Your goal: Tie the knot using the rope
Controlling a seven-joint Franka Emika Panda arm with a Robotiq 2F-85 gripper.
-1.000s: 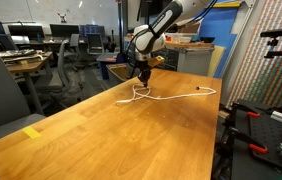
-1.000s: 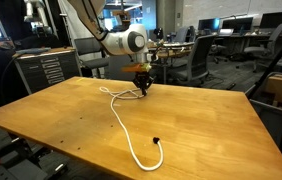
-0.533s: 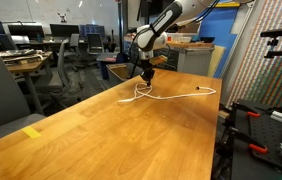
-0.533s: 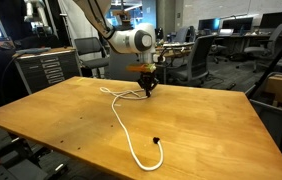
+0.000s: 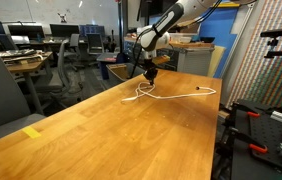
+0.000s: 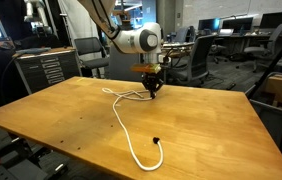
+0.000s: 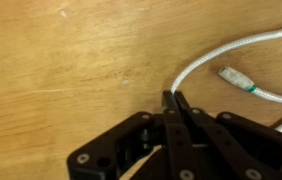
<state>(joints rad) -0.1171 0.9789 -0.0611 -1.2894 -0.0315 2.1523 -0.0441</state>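
Note:
The white rope [image 6: 131, 130] lies on the wooden table [image 6: 71, 120], running from a dark tip near the front edge up to a small loop by my gripper; it also shows in an exterior view [image 5: 176, 96]. My gripper [image 6: 152, 90] is near the table's far edge, shut on the rope, holding it just above the wood. In the wrist view the closed fingers [image 7: 174, 100] pinch the rope [image 7: 206, 63], which curves away, and one rope end with a green-marked tip [image 7: 236, 78] lies beside it.
A yellow tag [image 5: 33, 131] lies on the table near one corner. Office chairs [image 6: 203, 55] and desks stand behind the table. A rack with red-handled tools [image 5: 256, 130] stands beside the table edge.
My gripper has moved sideways along the table's far edge, dragging the held rope with it and stretching the small loop. The rest of the rope has stayed put.

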